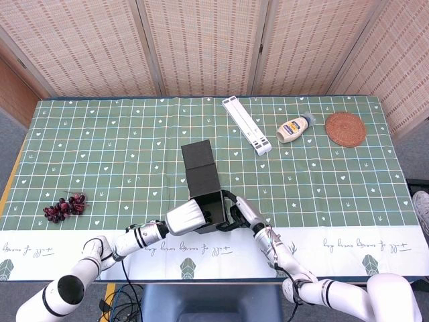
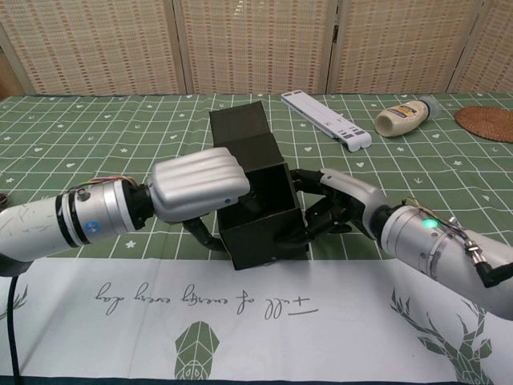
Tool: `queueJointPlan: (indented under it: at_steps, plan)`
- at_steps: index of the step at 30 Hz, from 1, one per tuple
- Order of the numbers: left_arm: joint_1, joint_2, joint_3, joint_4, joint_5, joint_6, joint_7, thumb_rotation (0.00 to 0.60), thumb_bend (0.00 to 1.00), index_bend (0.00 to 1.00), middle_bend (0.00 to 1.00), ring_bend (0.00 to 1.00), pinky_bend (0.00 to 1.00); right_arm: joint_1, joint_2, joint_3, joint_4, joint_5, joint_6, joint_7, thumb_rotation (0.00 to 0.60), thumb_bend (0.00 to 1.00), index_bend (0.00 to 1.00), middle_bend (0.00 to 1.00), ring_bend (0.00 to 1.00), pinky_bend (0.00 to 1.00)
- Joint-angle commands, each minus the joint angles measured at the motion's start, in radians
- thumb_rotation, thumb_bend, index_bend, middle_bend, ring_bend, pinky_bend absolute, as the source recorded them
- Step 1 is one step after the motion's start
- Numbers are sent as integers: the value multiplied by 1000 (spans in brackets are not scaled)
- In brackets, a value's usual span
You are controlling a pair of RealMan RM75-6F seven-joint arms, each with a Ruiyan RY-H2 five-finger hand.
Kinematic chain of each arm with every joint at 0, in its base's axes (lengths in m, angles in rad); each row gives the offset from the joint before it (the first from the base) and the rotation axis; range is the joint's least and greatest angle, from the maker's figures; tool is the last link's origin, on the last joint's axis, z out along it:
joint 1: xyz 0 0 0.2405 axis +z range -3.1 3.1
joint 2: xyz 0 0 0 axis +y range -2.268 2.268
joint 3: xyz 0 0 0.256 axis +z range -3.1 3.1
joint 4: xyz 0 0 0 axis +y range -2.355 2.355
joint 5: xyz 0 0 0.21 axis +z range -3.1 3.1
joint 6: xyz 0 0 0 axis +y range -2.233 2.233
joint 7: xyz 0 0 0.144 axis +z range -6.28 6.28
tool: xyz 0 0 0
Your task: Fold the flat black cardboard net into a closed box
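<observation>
The black cardboard box [image 1: 206,201] [image 2: 264,216] stands half folded near the table's front edge, its top open and its lid flap [image 1: 198,153] [image 2: 238,122] lying back toward the far side. My left hand [image 1: 188,217] [image 2: 198,185] grips the box's left wall, knuckles outside and fingers hooked over the rim into the box. My right hand [image 1: 242,211] [image 2: 341,200] presses against the box's right wall, dark fingers [image 2: 309,228] wrapped round its lower front corner. The box's inside is mostly hidden.
A white folded stand [image 1: 247,125] [image 2: 326,119], a mayonnaise bottle [image 1: 293,129] [image 2: 405,117] and a woven coaster [image 1: 346,128] [image 2: 487,123] lie at the back right. Grapes [image 1: 64,206] sit at the front left. A white cloth strip [image 2: 256,321] borders the front edge.
</observation>
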Motion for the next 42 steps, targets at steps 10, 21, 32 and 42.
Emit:
queueJointPlan:
  at_steps: [10,21,32,42]
  plan:
    - [10,4,-3,-7,-5,1,16,600,135,644,624,621,845,-6,5,3,-9,1,10,3,600,225,293,454,842,1000]
    - [40,22,-31,-47,-35,19,37,600,135,448,376,557,841,-22,25,10,-40,13,35,-11,600,226,293,454,842,1000]
    - [71,65,-75,-152,-80,21,40,600,135,196,203,434,824,-30,33,18,-53,22,51,-23,600,225,293,449,842,1000]
    - [108,132,-105,-271,-116,21,41,600,135,41,108,428,820,-29,36,35,-40,36,52,-19,600,226,293,447,842,1000]
